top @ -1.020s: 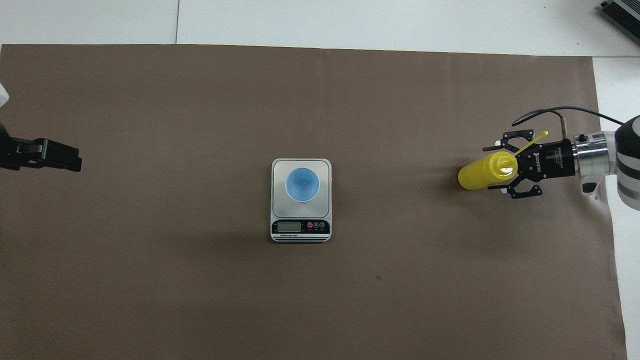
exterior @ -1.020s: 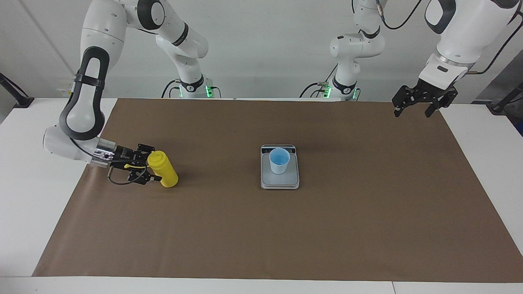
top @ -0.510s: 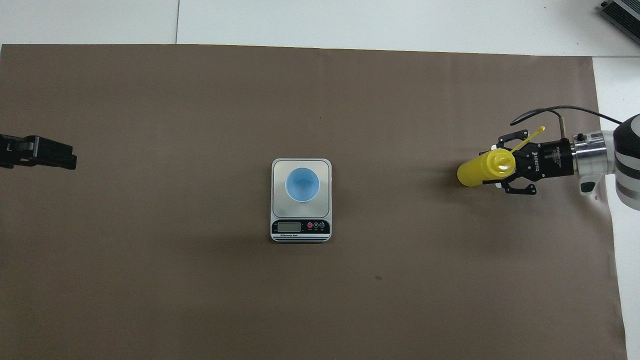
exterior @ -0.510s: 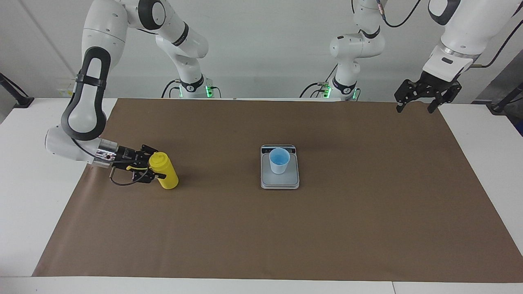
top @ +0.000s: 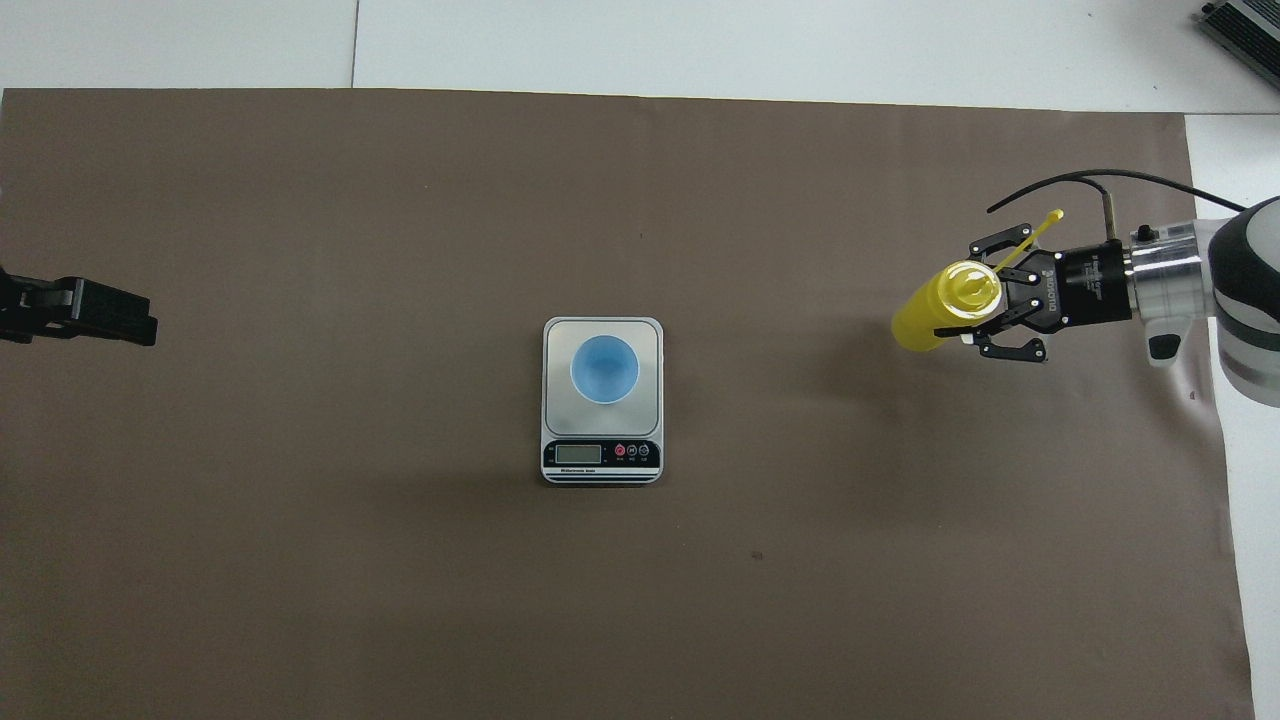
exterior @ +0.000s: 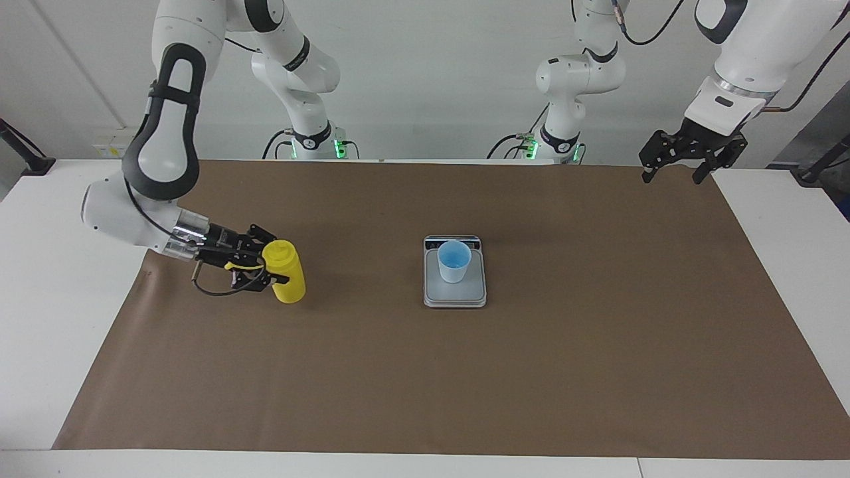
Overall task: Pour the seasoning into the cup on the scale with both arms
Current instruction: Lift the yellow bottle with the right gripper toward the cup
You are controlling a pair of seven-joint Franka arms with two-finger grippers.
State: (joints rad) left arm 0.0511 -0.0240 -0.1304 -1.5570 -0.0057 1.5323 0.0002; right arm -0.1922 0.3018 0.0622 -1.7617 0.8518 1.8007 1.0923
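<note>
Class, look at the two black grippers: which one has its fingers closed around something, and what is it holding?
The right gripper, low at the right arm's end of the table, is shut on the yellow bottle. The left gripper hangs open and empty over the brown mat's side edge.

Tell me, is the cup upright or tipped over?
Upright. The cup stands on the scale with its open mouth up, and the overhead view looks straight into its round blue inside.
</note>
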